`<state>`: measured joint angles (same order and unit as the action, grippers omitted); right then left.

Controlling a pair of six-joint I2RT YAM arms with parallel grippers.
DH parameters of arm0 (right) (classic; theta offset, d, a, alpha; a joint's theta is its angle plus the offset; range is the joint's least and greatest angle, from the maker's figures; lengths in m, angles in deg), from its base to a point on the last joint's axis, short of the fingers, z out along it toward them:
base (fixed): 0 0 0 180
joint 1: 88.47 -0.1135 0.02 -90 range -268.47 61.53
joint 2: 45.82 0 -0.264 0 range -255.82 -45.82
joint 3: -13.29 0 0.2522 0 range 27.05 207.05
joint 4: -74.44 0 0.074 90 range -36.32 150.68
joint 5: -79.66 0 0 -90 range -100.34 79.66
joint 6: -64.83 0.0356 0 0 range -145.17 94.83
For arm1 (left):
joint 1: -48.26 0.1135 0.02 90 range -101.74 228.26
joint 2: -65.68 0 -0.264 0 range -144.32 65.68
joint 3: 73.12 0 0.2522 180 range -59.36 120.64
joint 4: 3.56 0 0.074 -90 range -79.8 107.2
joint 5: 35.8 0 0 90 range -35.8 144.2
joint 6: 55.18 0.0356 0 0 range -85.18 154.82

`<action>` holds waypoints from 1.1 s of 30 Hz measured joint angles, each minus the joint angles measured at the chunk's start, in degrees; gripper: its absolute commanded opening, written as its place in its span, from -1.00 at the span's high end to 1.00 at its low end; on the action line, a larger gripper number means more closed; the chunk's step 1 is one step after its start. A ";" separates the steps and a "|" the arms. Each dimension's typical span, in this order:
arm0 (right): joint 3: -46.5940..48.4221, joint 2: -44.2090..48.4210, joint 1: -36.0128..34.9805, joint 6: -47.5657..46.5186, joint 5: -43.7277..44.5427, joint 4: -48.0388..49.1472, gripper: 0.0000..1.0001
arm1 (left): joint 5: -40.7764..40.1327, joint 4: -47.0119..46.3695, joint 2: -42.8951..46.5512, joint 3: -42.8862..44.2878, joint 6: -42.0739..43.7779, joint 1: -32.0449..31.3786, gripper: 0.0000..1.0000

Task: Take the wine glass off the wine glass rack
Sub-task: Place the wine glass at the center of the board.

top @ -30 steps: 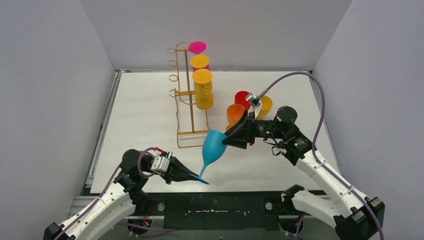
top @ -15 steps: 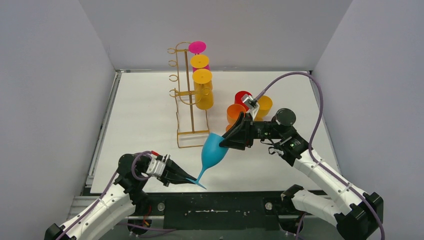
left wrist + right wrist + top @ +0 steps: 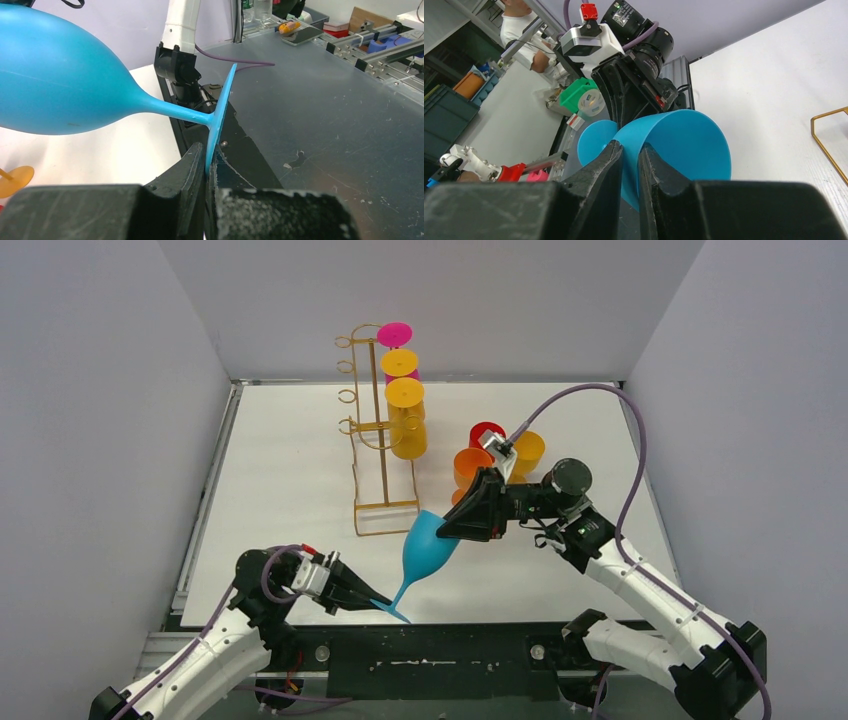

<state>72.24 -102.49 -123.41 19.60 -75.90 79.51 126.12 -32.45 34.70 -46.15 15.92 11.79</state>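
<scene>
Left gripper [image 3: 375,600] clamps the blue wine glass [image 3: 424,548] by its foot; right gripper [image 3: 446,530] pinches its rim.
The glass tilts above the worktop [image 3: 290,460], gold rack [image 3: 381,465] at its 11 o'clock.

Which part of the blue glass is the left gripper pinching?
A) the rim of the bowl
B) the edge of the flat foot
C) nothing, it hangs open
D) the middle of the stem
B: in the left wrist view, the left gripper is shut on the edge of the glass's flat foot, clear of the stem and bowl.
</scene>
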 measured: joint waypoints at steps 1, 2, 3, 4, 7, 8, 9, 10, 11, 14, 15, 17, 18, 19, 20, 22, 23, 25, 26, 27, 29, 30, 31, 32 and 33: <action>0.00 0.09 -0.02 -0.04 0.02 0.00 1.00 | 0.00 -0.07 0.00 0.00 0.00 0.00 1.00; 0.00 0.20 -0.02 -0.09 0.02 -0.02 1.00 | -0.02 -0.07 0.00 0.00 0.00 0.00 1.00; 0.00 0.31 -0.04 -0.11 0.04 -0.02 1.00 | -0.07 -0.04 0.00 0.00 0.00 0.00 1.00; 0.00 0.44 -0.04 -0.13 0.09 -0.02 1.00 | -0.17 -0.04 0.00 0.00 0.00 0.00 1.00; 0.00 0.74 -0.04 -0.35 0.26 -0.11 1.00 | -0.50 -0.02 0.00 0.00 0.00 0.00 1.00; 0.00 0.81 -0.04 -0.55 0.42 -0.33 1.00 | -0.66 -0.02 0.00 0.00 0.00 0.00 1.00; 0.00 0.83 -0.04 -0.72 0.61 -0.63 1.00 | -0.72 0.02 0.00 -0.02 -0.02 0.00 1.00; 0.00 0.83 -0.04 -0.83 0.76 -0.98 1.00 | -0.74 0.07 0.00 -0.07 -0.04 0.00 1.00; 0.00 0.83 -0.04 -1.01 0.87 -1.38 1.00 | -0.81 0.17 0.07 -0.15 -0.04 0.00 1.00; 0.00 1.09 -0.04 -1.53 1.05 -1.95 1.00 | -1.31 0.46 0.22 -0.48 -0.04 0.00 0.82; 0.00 1.31 -0.04 -1.60 1.05 -1.92 1.00 | -1.66 0.55 0.31 -0.50 -0.09 0.00 0.81; 0.00 1.81 -0.04 -1.64 1.03 -1.79 1.00 | -2.64 1.29 0.59 -0.61 -0.24 0.15 0.79; 0.00 2.05 -0.04 -1.66 1.03 -1.77 1.00 | -3.06 1.55 0.66 -0.70 -0.28 0.22 0.75; 0.00 2.19 -0.04 -1.70 1.03 -1.75 1.00 | -3.39 1.90 0.70 -0.70 -0.28 0.22 0.71; 0.00 2.25 -0.04 -1.75 1.03 -1.77 1.00 | -3.65 2.16 0.72 -0.70 -0.35 0.22 0.70; 0.00 2.23 -0.04 -1.75 1.03 -1.79 1.00 | -4.50 2.75 0.81 -0.72 -0.42 0.26 0.66; 0.00 2.23 -0.04 -1.79 1.03 -1.77 1.00 | -4.94 3.06 0.81 -0.72 -0.44 0.28 0.63; 0.00 2.25 -0.04 -1.81 1.01 -1.75 1.00 | -5.53 3.45 0.83 -0.72 -0.44 0.31 0.73; 0.00 2.23 -0.07 -1.81 1.03 -1.75 1.00 | -5.92 3.54 0.83 -0.72 -0.42 0.33 0.90; 0.00 2.23 -0.09 -1.81 1.05 -1.75 1.00 | -6.03 3.69 0.87 -0.72 -0.44 0.35 1.00; 0.00 2.19 -0.07 -1.86 1.73 -1.86 1.00 | -5.11 3.23 1.16 -0.72 0.11 0.22 1.00; 0.00 2.08 -0.04 -1.86 1.86 -1.97 1.00 | -4.79 2.86 1.33 -0.72 0.17 0.15 1.00; 0.00 1.90 -0.07 -1.84 1.90 -2.08 0.94 | -4.37 2.45 1.53 -0.72 0.28 0.13 1.00; 0.00 1.77 -0.07 -1.81 1.88 -2.16 0.85 | -4.20 2.34 1.60 -0.72 0.35 0.13 1.00; -0.07 1.75 -0.09 -1.79 1.86 -2.16 0.78 | -4.13 2.38 1.57 -0.72 0.37 0.13 1.00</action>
<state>72.18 -100.74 -123.50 17.81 -74.04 77.35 121.99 -30.07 36.27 -46.87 16.29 11.92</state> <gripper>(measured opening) 0.132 0.042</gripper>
